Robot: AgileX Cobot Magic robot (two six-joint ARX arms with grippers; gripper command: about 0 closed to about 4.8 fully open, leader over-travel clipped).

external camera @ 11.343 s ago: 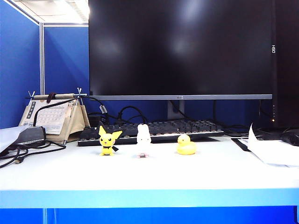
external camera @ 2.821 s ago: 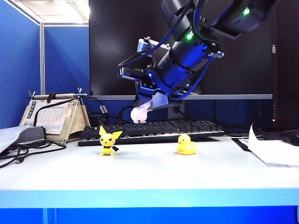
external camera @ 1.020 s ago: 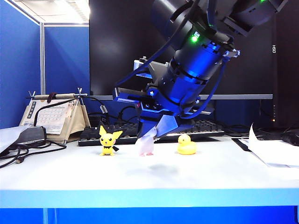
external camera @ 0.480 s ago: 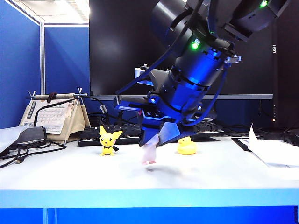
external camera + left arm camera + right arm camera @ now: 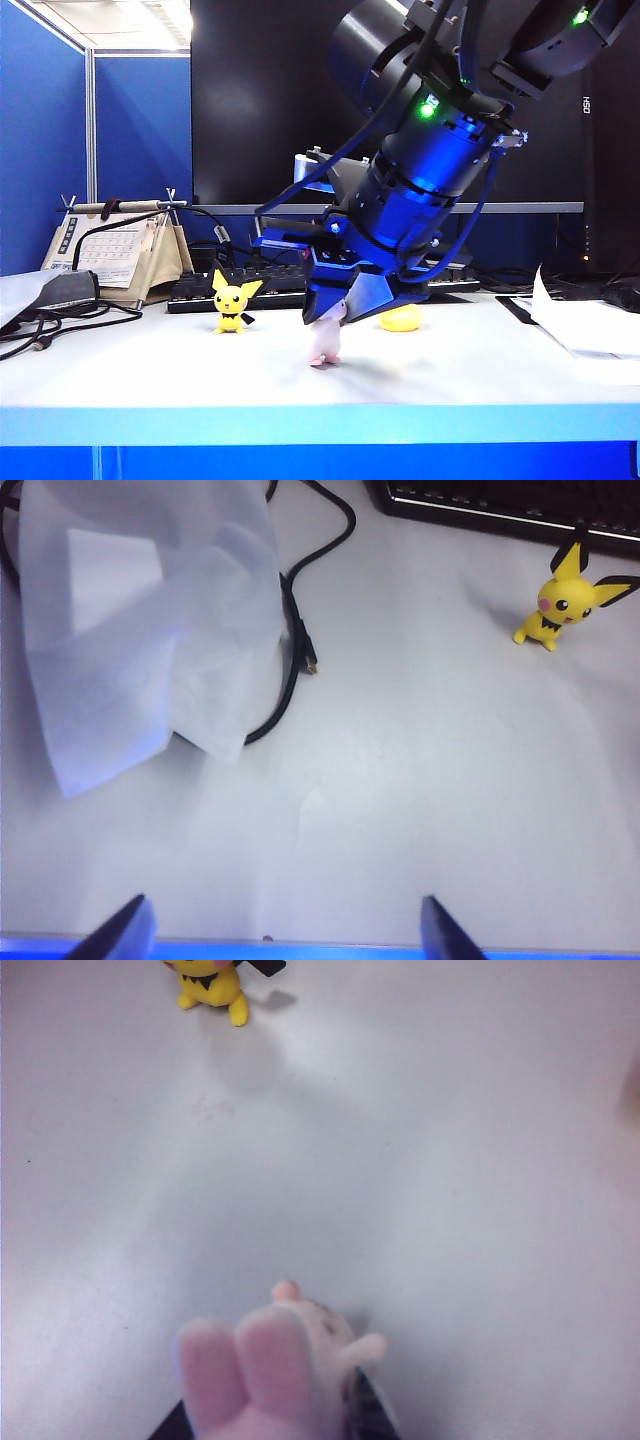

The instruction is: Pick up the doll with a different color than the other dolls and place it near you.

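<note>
Exterior view: right gripper hung over the white bench, its fingers clamped on the pink-white rabbit doll, whose feet stood at or just above the bench front. Pointy-eared yellow doll at the rabbit's 10 o'clock; yellow duck at its 2 o'clock, partly hidden by the arm. Keyboard, monitor, desk calendar and cables behind.

Left wrist view: left gripper hovered apart from everything, fingers spread and empty, over bare bench; crumpled paper, black cable, the pointy-eared doll.

Right wrist view: rabbit ears close up, blurred; pointy-eared doll beyond.
</note>
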